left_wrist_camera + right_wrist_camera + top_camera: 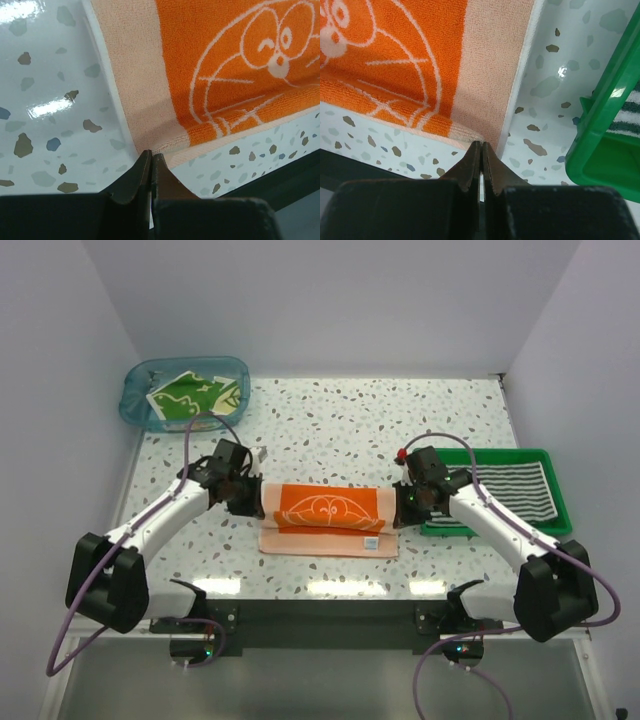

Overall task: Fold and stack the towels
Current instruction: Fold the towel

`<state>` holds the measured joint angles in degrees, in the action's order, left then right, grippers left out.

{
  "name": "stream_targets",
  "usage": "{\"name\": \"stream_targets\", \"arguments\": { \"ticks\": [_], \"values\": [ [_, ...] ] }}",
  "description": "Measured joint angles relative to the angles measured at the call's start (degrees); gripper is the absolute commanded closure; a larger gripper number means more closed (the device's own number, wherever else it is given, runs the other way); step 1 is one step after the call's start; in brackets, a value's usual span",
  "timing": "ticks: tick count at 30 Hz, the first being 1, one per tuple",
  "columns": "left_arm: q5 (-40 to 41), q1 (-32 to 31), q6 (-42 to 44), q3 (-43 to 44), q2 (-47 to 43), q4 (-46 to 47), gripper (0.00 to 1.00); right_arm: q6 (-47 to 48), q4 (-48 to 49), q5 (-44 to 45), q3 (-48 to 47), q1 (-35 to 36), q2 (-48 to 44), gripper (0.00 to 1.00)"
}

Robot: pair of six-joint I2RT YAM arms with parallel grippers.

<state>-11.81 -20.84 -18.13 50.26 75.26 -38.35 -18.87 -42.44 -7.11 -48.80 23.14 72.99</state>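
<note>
The orange towel is laid at the middle of the table, partly folded over. Its left end is pinched by the closed left gripper, its right end by the closed right gripper. The striped towel is kept in the green tray, the green towel in the blue bin.

We record a glossy white tabletop with grey and brown terrazzo speckles. Three things lie directly on it. An orange cloth towel with a white cartoon drawing and peach border sits centre, toward the near edge, with its upper layer doubled over a wider lower one. A translucent blue plastic bin is at the far left corner. A green plastic tray is at the right, near the towel's end but apart from it.
</note>
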Motion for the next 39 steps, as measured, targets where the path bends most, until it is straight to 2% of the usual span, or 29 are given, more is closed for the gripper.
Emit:
{"name": "stream_targets", "arguments": {
  "ticks": [18,29,39],
  "values": [
    [-1.01,-0.24,-3.85,-3.26,1.62,-0.22,1.0,-1.73,0.61,-1.4,2.45,0.0,2.47,1.0],
    [1.9,-0.24,-3.93,1.27,0.13,-2.82,1.0,-1.73,-2.64,0.5,-3.39,0.0,-0.52,1.0],
    [-0.04,-0.26,-3.91,-1.86,-1.09,-3.67,1.0,-3.56,-2.97,-2.12,0.39,0.0,-0.87,1.0]
  ]
}}
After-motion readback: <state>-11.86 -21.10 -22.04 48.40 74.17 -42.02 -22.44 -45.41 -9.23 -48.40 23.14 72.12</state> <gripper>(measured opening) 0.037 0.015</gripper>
